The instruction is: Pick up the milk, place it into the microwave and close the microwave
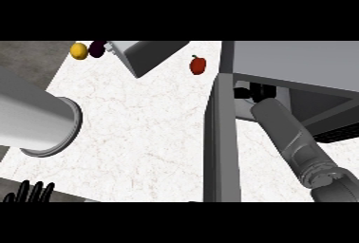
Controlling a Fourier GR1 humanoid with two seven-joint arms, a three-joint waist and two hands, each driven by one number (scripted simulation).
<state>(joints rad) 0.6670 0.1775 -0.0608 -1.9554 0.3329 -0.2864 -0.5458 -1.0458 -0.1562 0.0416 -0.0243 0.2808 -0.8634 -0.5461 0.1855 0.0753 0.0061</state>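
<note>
Head view: the right hand (251,90) was reached into the open microwave (294,59), past its door (221,142). The milk was hidden there, and the fingers could not be made out. The left hand (29,192) was held open, fingers up, at the lower left edge.

A white counter (140,133) veined like polished marble is filling the frame's centre, with a smooth, brushed-metal-looking grey cylinder (35,118) lying at left. At right, the microwave (294,61) and its open door (223,142) are showing matt grey panels, while a glossy red pepper (198,64) is gleaming near the top.
</note>
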